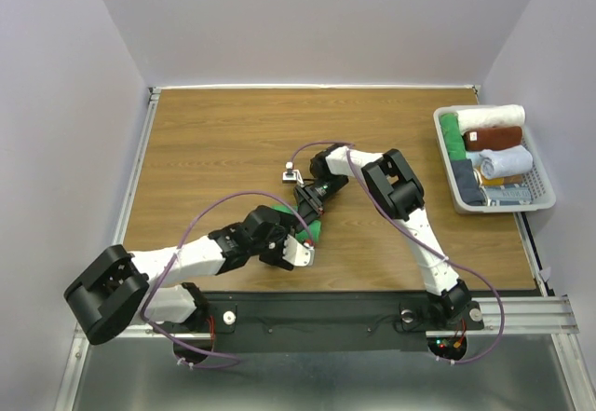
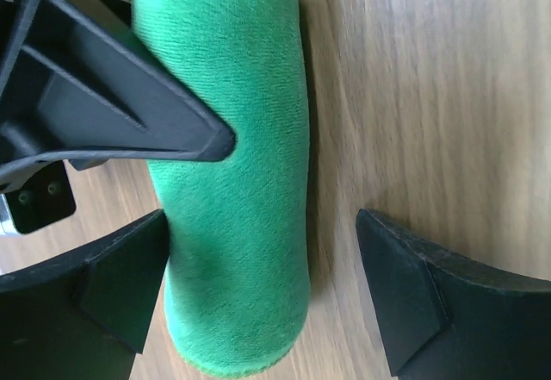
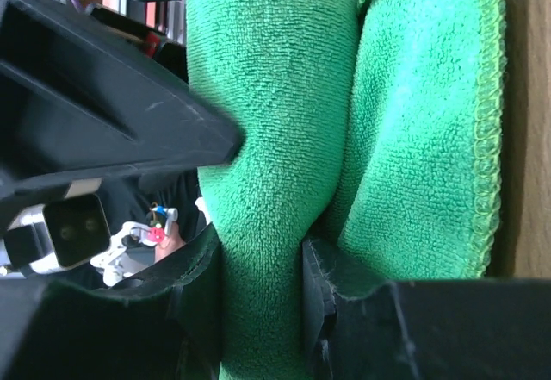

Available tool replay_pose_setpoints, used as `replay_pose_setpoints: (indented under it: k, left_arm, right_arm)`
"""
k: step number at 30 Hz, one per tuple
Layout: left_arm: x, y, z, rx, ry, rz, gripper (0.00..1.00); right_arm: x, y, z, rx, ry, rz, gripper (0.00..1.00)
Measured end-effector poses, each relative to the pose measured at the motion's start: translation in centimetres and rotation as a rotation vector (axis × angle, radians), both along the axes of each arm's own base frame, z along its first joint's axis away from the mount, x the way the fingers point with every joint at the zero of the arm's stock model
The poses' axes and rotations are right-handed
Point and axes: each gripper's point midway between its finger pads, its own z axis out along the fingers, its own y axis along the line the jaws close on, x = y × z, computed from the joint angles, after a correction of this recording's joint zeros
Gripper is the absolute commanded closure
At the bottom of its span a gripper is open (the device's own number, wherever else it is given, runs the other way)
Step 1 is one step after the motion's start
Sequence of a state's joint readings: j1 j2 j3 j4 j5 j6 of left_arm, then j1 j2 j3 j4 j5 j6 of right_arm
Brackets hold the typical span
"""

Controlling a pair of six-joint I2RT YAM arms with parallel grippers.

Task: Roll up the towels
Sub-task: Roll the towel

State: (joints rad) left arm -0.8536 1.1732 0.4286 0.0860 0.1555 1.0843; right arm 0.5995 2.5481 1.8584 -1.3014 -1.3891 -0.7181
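One green towel [image 1: 312,232] lies on the wooden bench [image 1: 214,150], just in front of the middle, where the two arms meet. It is rolled into a thick cylinder.

The left end effector [image 1: 300,243] stands wide. In the left wrist view its two fingers [image 2: 413,302] straddle the near end of the roll [image 2: 241,225]. One finger sits against the roll's side and the other is apart from it, over bare wood. A third black finger, from the other arm, presses onto the roll from the upper left.

The right end effector [image 1: 315,208] is narrow and holds the green towel. In the right wrist view its two fingers pinch the roll [image 3: 275,139] between them [image 3: 258,311]. Beside the pinched part lies a second thick fold with a stitched edge, resting against the wood.

One grey basket [image 1: 503,207] sits at the right edge of the bench, well apart from the arms. At least five rolled towels are packed in it:
- one green roll [image 1: 451,137]
- one cream-white roll [image 1: 494,116]
- one brown roll [image 1: 494,138]
- one pale blue towel [image 1: 508,161]
- one dark roll [image 1: 468,185]
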Motion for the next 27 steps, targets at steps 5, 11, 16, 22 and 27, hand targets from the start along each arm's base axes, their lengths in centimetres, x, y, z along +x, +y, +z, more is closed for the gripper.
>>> replay_pose_setpoints:
  k: [5, 11, 16, 22, 27]
  left_arm:
    - [1.1, -0.8, 0.3, -0.028, -0.133, -0.001, 0.11]
    - [0.8, -1.3, -0.5, 0.004, -0.172, -0.041, 0.51]
    - [1.2, -1.6, -0.5, 0.039, -0.14, -0.03, 0.6]
    - [0.8, -2.2, -0.3, 0.048, -0.07, -0.026, 0.69]
    - [-0.2, -2.2, -0.4, 0.069, 0.006, -0.041, 0.74]
  right_arm:
    - [0.1, 0.0, 0.0, 0.008, -0.004, -0.002, 0.91]
    - [0.1, 0.0, 0.0, 0.013, -0.006, -0.003, 0.72]
    - [0.3, -0.2, 0.2, 0.005, -0.004, -0.007, 0.48]
    - [1.6, -1.1, 1.7, -0.084, 0.05, -0.032, 0.06]
    - [5.6, -3.1, 1.6, -0.182, -0.039, -0.101, 0.03]
